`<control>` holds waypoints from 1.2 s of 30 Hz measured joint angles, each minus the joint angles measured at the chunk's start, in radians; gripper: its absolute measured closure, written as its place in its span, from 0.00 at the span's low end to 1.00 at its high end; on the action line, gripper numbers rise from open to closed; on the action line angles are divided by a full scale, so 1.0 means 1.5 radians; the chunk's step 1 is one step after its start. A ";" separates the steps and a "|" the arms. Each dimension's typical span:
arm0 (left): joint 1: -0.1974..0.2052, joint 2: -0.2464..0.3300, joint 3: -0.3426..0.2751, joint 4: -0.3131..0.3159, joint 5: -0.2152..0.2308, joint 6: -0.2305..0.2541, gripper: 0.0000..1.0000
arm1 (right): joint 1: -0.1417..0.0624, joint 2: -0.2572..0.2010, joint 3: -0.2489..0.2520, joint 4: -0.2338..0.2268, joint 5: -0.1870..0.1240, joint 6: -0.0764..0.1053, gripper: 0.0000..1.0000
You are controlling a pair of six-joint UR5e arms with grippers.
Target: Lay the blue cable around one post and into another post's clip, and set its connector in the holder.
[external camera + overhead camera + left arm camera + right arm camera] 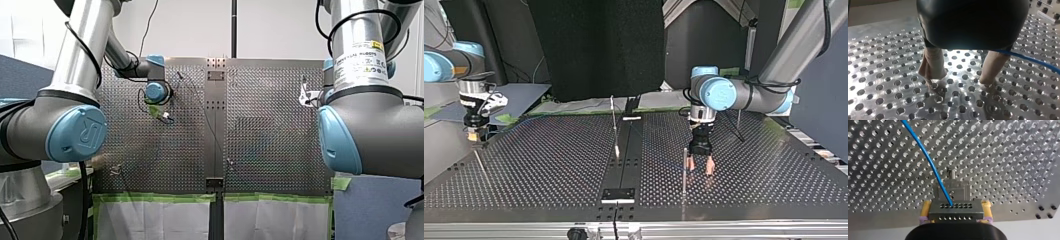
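Top view: the left claw (700,169) stands open and empty, just beside a post (684,175). Left wrist view: the blue cable (1028,59) runs past outside one finger. Right wrist view: the right claw (956,206) grips the connector (956,213), with the holder (958,190) directly ahead.

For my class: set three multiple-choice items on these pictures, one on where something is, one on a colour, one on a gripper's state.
1. Where does the blue cable end? A in the connector; B in a post's clip; C knotted round a post.
2. My right gripper's pads are: A green; B yellow; C red.
3. My left gripper's fingers are: A shut on the cable; B shut on a post; C open.
Answers: 1 A, it enters the held connector; 2 B, yellow shows beside the connector; 3 C, bare table shows between them.
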 joint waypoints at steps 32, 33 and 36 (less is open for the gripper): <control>0.002 0.000 0.000 0.000 0.000 0.001 0.02 | -0.019 0.033 -0.047 0.030 -0.054 -0.006 1.00; 0.002 0.000 0.000 0.000 0.000 0.001 0.02 | -0.019 0.033 -0.048 0.029 -0.057 -0.006 1.00; 0.003 0.000 0.000 0.001 0.000 0.001 0.02 | -0.020 0.033 -0.049 0.028 -0.062 -0.006 1.00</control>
